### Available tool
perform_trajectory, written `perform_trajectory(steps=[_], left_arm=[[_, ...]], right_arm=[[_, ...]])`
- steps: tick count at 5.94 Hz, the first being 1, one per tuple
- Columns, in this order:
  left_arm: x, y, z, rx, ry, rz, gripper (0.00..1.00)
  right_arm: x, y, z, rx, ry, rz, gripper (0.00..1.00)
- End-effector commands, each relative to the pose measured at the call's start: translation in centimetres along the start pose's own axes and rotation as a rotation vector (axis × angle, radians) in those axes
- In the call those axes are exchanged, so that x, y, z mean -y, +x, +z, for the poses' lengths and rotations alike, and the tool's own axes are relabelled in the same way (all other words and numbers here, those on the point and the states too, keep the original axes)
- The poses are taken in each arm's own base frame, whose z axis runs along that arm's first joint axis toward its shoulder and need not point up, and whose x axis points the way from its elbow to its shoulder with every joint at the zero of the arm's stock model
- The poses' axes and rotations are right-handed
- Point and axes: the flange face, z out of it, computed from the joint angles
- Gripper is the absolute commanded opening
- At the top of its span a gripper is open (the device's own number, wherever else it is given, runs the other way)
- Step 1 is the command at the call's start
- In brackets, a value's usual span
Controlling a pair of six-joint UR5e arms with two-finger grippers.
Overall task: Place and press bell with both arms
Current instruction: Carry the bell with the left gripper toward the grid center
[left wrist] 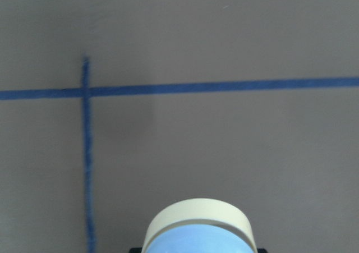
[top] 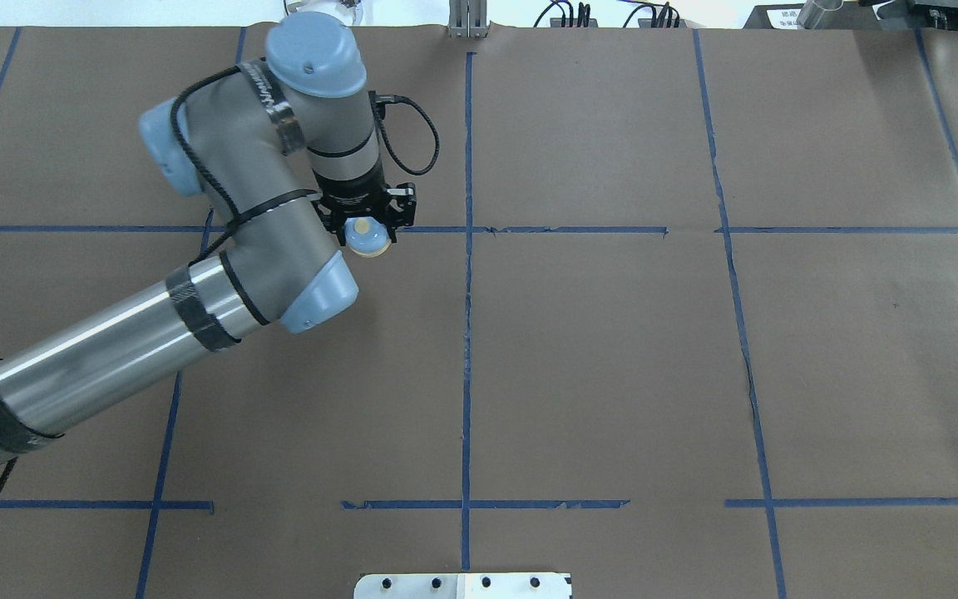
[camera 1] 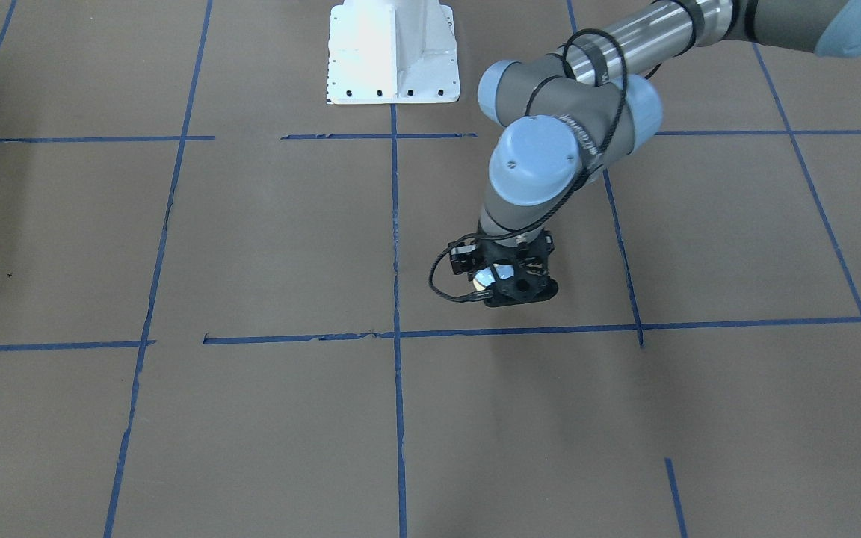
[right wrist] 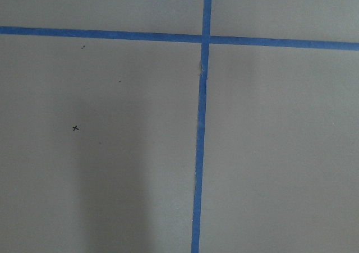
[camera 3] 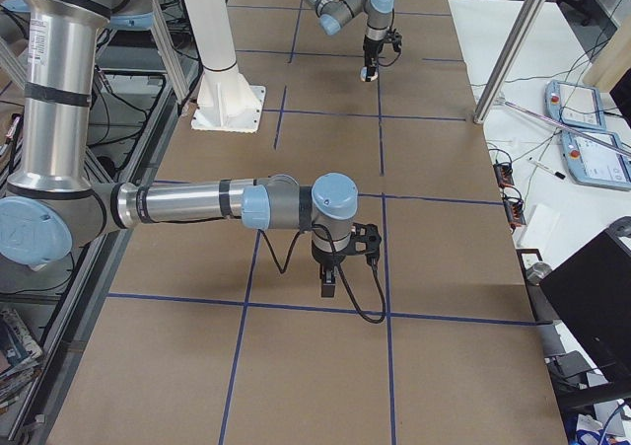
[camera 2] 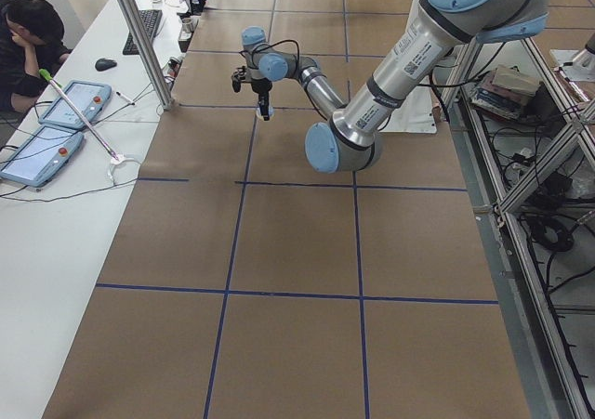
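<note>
While the left claw point(top: 368, 223) is closed on the bell point(left wrist: 199, 233), the little thing seems to hang base-down well above the brown bench point(left wrist: 235, 152), near a crossing of blue tape lines point(left wrist: 85, 90). It looks light and hard, with a smooth dome that could slip. The cream rim at its foot is probably the safer hold, and it leaves the top button free. Farther off, the right claw point(camera 3: 333, 272) hovers over the bench; whether it is open I cannot tell.
</note>
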Motion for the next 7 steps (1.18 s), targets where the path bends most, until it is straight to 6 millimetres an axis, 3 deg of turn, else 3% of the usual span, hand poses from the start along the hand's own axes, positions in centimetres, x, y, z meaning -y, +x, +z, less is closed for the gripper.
perform_trajectory(steps=[1,2,4,5,7], left_arm=[[0.8,7.1,2.9,-0.019,0.027,-0.036,0.02],[0.9,8.9,3.8,-0.024,0.042,-0.04,0.02],[0.5,10.0,4.6,-0.007,0.045,-0.036,0.05],[-0.1,10.3,5.1,-0.012,0.041,-0.026,0.18],[-0.1,10.2,5.2,-0.01,0.04,-0.033,0.83]], right_arm=[[0.0,0.0,0.0,0.0,0.0,0.0,1.0],[0.0,0.0,0.0,0.0,0.0,0.0,1.0],[0.0,0.0,0.0,0.0,0.0,0.0,1.0],[0.0,0.1,0.1,0.0,-0.001,0.001,1.0],[0.0,0.1,0.1,0.0,-0.001,0.001,1.0]])
